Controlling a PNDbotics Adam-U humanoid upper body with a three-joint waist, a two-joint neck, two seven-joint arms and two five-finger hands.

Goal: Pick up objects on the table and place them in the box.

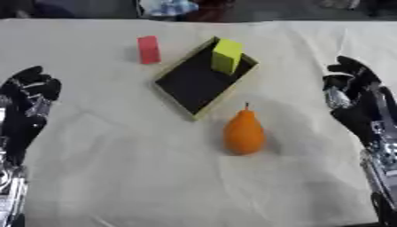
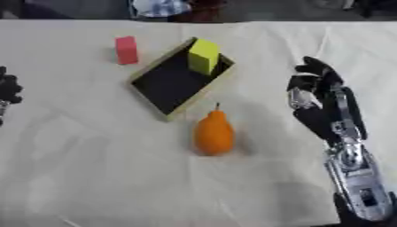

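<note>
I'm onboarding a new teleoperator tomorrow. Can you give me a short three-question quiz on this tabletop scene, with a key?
1. True or false: the yellow-green rectangular block already stands inside the shallow black box with tan walls.
2. Which thing lies nearest the robot's right hand?
A. the red rectangular block
B. the orange pear-shaped fruit with a dark stem
C. the yellow-green rectangular block
3. Fill in: the red rectangular block stands on the white cloth, outside the box, on the box's ____ side.

Key
1. True.
2. B.
3. Left; it is apart from the wall. Neither hand holds anything; the left hand shows at the left edge.
</note>
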